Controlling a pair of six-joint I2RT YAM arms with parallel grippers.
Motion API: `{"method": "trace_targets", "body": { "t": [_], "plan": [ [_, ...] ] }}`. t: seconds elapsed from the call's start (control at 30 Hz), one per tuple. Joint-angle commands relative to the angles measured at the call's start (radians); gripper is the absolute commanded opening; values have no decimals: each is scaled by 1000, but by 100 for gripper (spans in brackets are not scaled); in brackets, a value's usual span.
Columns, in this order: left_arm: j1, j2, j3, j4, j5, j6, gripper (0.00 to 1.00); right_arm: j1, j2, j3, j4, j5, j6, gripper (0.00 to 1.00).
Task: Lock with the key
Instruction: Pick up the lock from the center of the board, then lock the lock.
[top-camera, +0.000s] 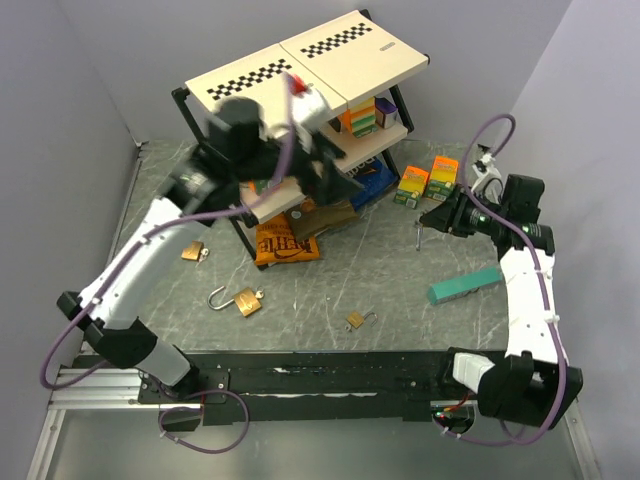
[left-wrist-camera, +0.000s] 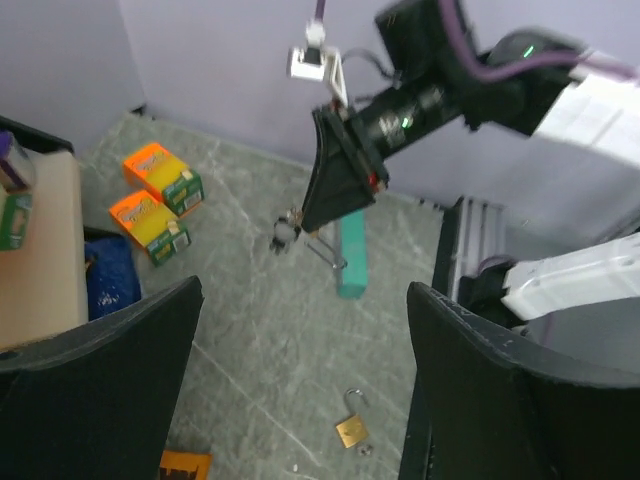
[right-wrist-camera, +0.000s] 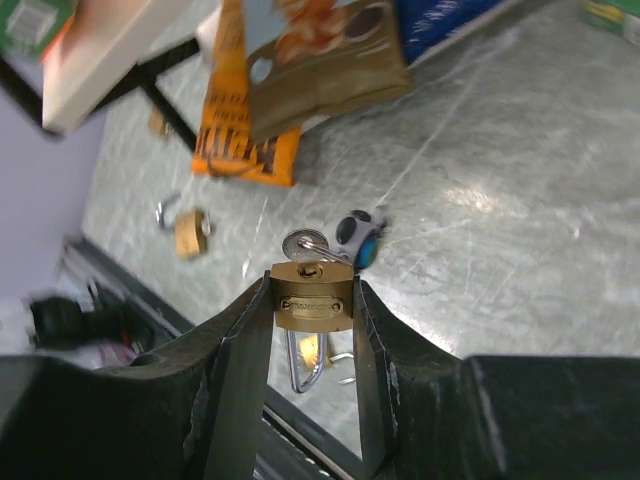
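Padlock (right-wrist-camera: 313, 300): small brass body, likely dense for its size, rigid, smooth and probably slick; best gripped across the flat faces, leaving the key (right-wrist-camera: 303, 243) free; the key is thin, so you pinch its head and turn gently.

Left pincer (left-wrist-camera: 300, 300): fingers spread wide, nothing between them; raised between 12 and 1 o'clock of the table (top-camera: 400, 290), facing the right arm.

Right pincer (right-wrist-camera: 312, 312): pressed onto the padlock's two sides, holding it off the table near 3 o'clock; in the wrist view the key stands out at 12 o'clock and the shackle (right-wrist-camera: 300, 365) hangs at 6 o'clock; you cannot tell whether it is latched.
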Motion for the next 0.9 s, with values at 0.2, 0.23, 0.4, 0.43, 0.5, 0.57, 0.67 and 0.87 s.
{"method": "trace_targets", "body": {
  "t": [0.2, 0.23, 0.4, 0.43, 0.5, 0.57, 0.67, 0.87],
  "plan": [
    [-334, 57, -236, 240, -613, 51, 88, -34, -151, -90, 204, 303, 508, 0],
    [-350, 70, -239, 252, -645, 42, 88, -34, -156, -95, 209, 327, 536, 0],
    [-382, 176, -224, 239, -653, -70, 84, -34, -152, -99, 164, 386, 669, 0],
    [-384, 188, -222, 237, -648, -105, 84, -34, -156, -105, 164, 393, 679, 0],
    [-394, 222, -232, 251, -646, -125, 83, -32, -175, -124, 177, 390, 699, 0],
    [-404, 242, -239, 260, -642, -142, 82, -32, -185, -128, 177, 383, 705, 0],
    [-424, 278, -229, 277, -640, -147, 80, -31, -189, -122, 169, 377, 712, 0],
    [-437, 352, -175, 297, -636, -139, 76, -26, -200, -99, 158, 369, 714, 0]
  ]
}}
